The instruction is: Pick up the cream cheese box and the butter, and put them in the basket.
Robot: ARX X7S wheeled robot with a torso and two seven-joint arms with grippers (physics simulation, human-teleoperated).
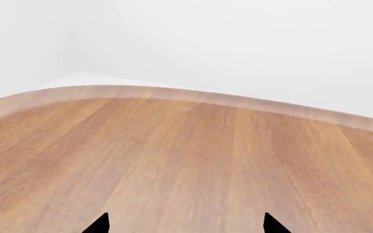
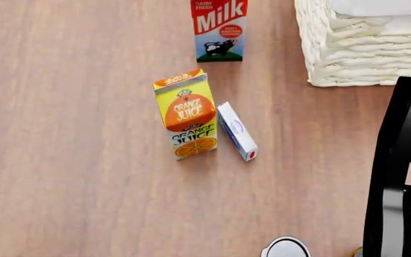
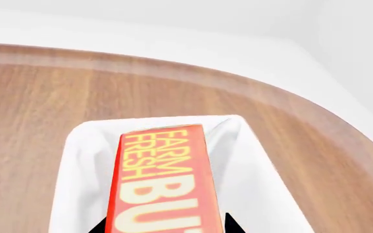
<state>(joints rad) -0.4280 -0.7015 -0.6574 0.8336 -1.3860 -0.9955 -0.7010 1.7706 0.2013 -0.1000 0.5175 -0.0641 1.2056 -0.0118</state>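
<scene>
The woven wicker basket (image 2: 348, 48) with white cloth lining stands on the wooden table (image 2: 70, 134). The right gripper (image 3: 163, 225) is clamped on the red butter (image 3: 163, 179) box above the lining. The flat cream cheese box (image 2: 236, 131) lies beside the orange juice carton (image 2: 186, 114). The left gripper (image 1: 185, 224) has its jaws apart, over bare wood.

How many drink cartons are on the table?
2. The milk carton stands at the far edge of the head view, left of the basket. The orange juice carton stands nearer, beside the cream cheese box.
</scene>
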